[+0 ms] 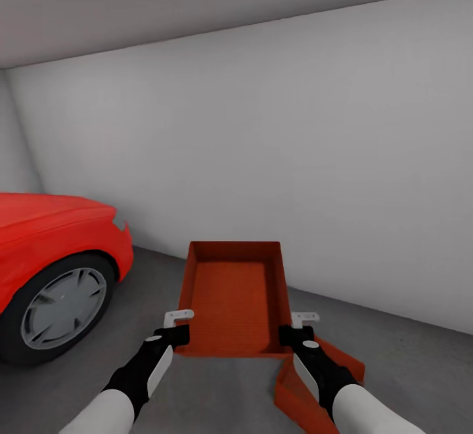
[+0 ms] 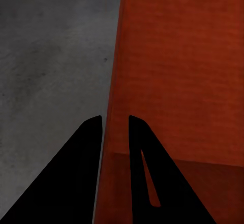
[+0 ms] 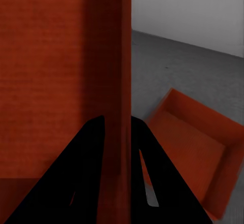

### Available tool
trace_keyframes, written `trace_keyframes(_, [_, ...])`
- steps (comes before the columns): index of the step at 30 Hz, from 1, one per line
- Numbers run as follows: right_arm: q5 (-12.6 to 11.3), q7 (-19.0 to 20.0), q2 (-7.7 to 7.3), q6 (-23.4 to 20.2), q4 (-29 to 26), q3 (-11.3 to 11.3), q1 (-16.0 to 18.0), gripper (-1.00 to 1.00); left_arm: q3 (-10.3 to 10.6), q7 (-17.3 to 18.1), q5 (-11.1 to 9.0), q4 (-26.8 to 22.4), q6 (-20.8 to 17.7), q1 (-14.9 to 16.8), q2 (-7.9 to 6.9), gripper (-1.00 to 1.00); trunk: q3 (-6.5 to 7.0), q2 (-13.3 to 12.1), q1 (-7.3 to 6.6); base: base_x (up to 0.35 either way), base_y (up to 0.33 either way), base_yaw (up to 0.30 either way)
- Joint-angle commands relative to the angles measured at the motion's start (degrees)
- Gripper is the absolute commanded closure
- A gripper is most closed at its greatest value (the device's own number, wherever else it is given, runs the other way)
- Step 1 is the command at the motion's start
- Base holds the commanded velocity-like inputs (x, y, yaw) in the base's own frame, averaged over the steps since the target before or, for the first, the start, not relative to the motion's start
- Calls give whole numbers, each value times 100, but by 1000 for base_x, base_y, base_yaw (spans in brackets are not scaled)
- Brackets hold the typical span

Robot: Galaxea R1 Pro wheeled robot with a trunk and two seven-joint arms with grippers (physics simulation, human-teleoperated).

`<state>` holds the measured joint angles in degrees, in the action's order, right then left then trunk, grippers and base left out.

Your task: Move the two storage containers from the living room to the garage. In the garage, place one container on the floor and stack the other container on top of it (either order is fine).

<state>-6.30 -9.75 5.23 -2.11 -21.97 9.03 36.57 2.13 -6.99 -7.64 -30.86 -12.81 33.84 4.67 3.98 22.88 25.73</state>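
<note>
- The left gripper (image 1: 176, 326) is clamped on the left long wall of the carried bin (image 1: 233, 299); in the left wrist view one finger (image 2: 84, 153) sits outside the wall and the other inside, the wall pinched between them.
- The right gripper (image 1: 297, 329) grips the opposite long wall the same way; the right wrist view shows its fingers (image 3: 91, 153) straddling that wall edge.
- Both grips sit near the bin's close end, at about 7 and 5 o'clock of its outline in the head view, which likely keeps the load level and balanced between the two arms.
- The carried bin is held clear of the floor (image 1: 217, 394), open side up, its ribbed bottom showing, its far end pointing toward 12 o'clock at the wall (image 1: 263, 145).
- The second bin (image 1: 292, 398) lies on the grey floor at about 5 o'clock of the carried one, partly beneath the right arm and turned at an angle to it; the right wrist view shows its open inside (image 3: 190, 148).
- Judged from this, the stack is not yet made: the carried bin would need shifting over the lower one and turning to match it.
- A red car (image 1: 52, 250) stands at 9 o'clock, well apart from both bins.
</note>
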Motion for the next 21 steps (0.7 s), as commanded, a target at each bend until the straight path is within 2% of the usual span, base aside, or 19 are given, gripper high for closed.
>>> trace_keyframes(1, [-26,-60,-32,-45,-18,-73,2,100,-153,-75,-1,-17,-36,0,-159,100,-2,4,5,307,195,-102])
trace_keyframes(5, [-23,-62,-27,-59,-18,-76,1,100,-152,-75,-1,-17,-35,0,-159,100,-2,4,5,307,195,-202])
trace_keyframes(21, [-23,-62,-33,-61,-18,-77,1,100,-152,-75,-1,-17,-20,0,-159,100,10,4,5,306,195,-281])
